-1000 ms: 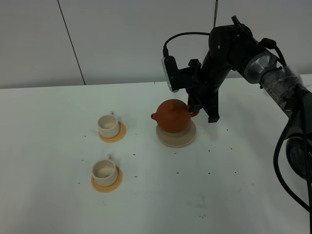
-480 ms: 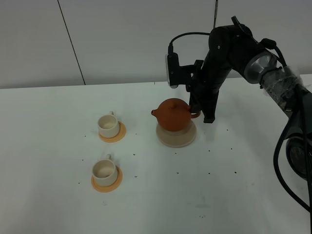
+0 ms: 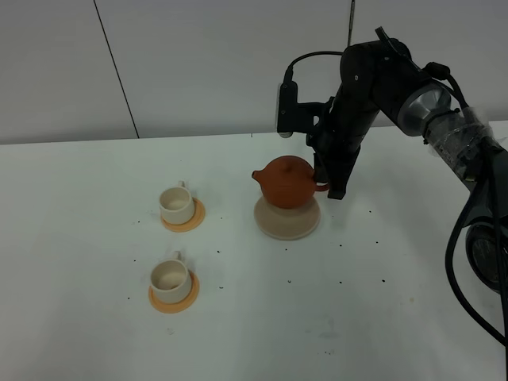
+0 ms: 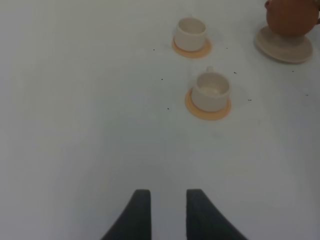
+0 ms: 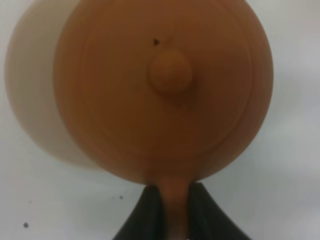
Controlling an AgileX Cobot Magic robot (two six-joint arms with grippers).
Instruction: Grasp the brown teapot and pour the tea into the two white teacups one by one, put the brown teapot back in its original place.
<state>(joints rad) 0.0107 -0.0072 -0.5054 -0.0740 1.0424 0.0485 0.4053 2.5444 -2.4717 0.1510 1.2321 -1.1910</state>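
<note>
**A:** How does the left gripper (image 4: 165,212) stand?

**B:** Its jaws are a narrow gap apart with nothing between them. It hangs over bare table (image 4: 75,125), well apart from the crockery.

**A:** And to the right of it?

**B:** The two white teacups (image 3: 176,205) stand upright, each on an orange coaster (image 3: 189,295), one behind the other. Right of them is the brown teapot (image 3: 286,184), over the pale beige saucer (image 3: 286,228). I cannot tell whether its base touches the saucer. In the right wrist view the saucer shows out from under one side.

**A:** The right gripper (image 5: 174,210)?

**B:** It is pinching the teapot's loop handle (image 5: 174,192), with a finger pressed on each side and only the handle's thickness between them.

**A:** Which way does the teapot point?

**B:** The spout (image 3: 257,175) points left, towards the cups, and the handle points right. The line from spout to handle runs roughly level across the table, with the lid uppermost.

**A:** How does it look?

**B:** It is round and squat, of matte reddish-brown clay, with a small knob (image 5: 170,72) in the middle of the lid. It is much bigger than the cups.
</note>
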